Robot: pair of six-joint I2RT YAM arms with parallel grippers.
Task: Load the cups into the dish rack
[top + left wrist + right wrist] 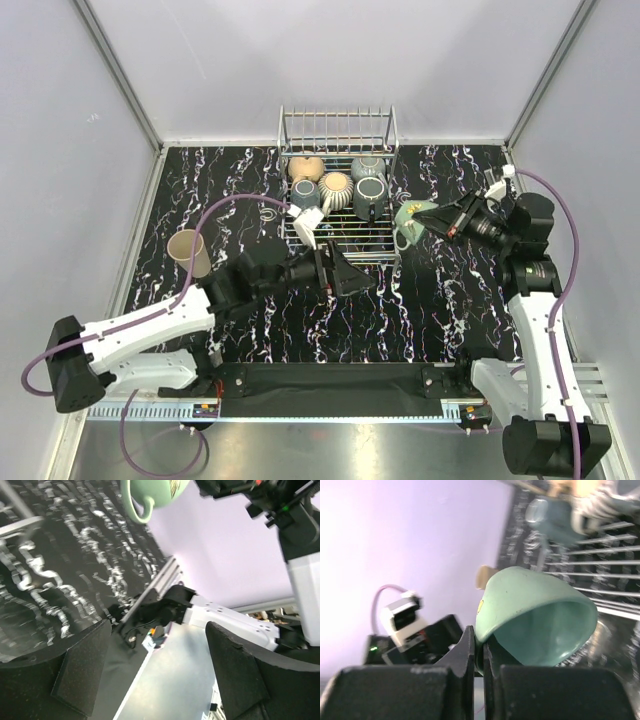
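Green is the colour of the piece in play: a mint-green ceramic mug (408,225) with a loop handle, held off the black white-veined tabletop (440,300) just beside the right-hand edge of the silver wire dish rack (340,125). The right gripper (480,652) pinches it by the wall at the rim, one finger inside and one outside. That grip leaves the base and handle free, so the mug can be lowered onto the grid. It hangs tilted, its mouth turned partly toward the wrist camera.

Five cups sit clustered in the back half of the rack: tan, ribbed beige, grey-green and two dark grey ones. The front right of the grid looks bare, and that is probably why the mug is brought in from this side. The whitish thing at the rack's front left is the camera mount on my left wrist.

The left gripper (355,275) hovers in front of the rack with its jaws spread and nothing between them. A tall tan cup (190,252) waits on the table well to the left, within that arm's side.
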